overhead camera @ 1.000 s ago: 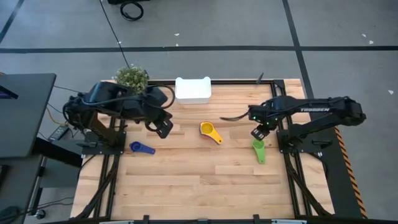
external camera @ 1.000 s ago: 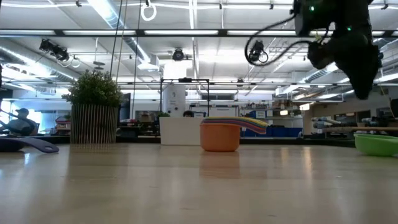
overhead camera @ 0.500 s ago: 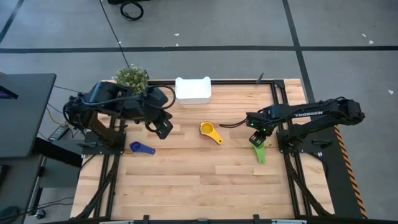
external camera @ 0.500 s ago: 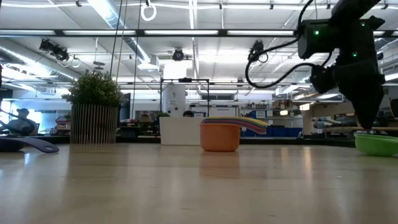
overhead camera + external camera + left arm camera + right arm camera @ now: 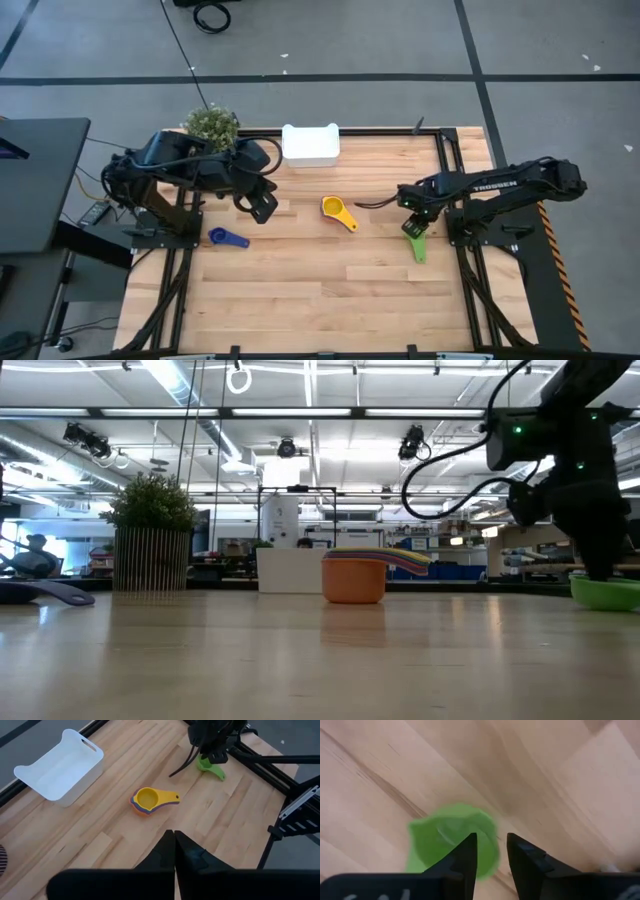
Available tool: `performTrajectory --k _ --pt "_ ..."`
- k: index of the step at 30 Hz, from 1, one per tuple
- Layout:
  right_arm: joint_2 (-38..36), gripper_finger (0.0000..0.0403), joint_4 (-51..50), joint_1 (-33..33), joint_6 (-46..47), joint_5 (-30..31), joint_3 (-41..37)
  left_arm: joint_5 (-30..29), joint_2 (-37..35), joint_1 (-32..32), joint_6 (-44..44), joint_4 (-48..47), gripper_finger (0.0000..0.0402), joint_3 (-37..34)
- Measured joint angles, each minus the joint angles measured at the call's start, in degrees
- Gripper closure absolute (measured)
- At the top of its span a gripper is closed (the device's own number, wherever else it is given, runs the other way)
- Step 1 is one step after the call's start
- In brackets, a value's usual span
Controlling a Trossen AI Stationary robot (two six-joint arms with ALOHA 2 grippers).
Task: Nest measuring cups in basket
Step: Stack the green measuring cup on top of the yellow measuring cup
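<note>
A green measuring cup (image 5: 416, 243) lies on the table's right side, bowl up (image 5: 442, 837). My right gripper (image 5: 492, 851) points down at it, open. One finger stands over the inside of the bowl and the other outside its wall, at rim height (image 5: 600, 572). A stack of nested cups with a yellow one on top (image 5: 338, 212) rests at the table's middle. To the left, a blue cup (image 5: 228, 237) lies by itself. At the far edge stands the white basket (image 5: 310, 143). My left gripper (image 5: 262, 207) hangs shut above the table's left half.
A potted green plant (image 5: 211, 125) stands at the far left corner beside the basket. Black frame rails (image 5: 455, 190) run along the table's right side close to the green cup. Bare wood (image 5: 320, 290) stretches across the near half of the table.
My right gripper has come down onto the green cup, drawing slightly toward the table's near edge, and now stands with its fingertips at the bowl's rim. The cup has stayed where it was.
</note>
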Motion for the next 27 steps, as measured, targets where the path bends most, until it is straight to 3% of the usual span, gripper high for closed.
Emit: performTrajectory --k 7,12,17,22,27 --pt "0.0 0.0328 7.3 0.0 0.92 -2.13 -1.64 0.0 0.02 0.0 0.15 0.0 0.0399 0.0" --pt "0.0 0.0386 10.05 0.0 0.03 -3.02 -1.64 -0.02 0.02 0.02 0.4 0.0 0.0399 0.0" --pt "0.0 0.039 10.15 0.0 -0.06 -3.21 -0.4 0.0 0.02 0.02 0.46 0.0 0.0399 0.0" --pt "0.0 0.0391 4.62 0.0 -2.52 -1.65 6.73 0.0 0.02 0.02 0.5 0.0 0.0399 0.0" --pt "2.06 0.0391 -4.5 -0.07 -9.34 -0.54 20.18 0.01 0.02 0.02 1.73 0.0 0.0399 0.0"
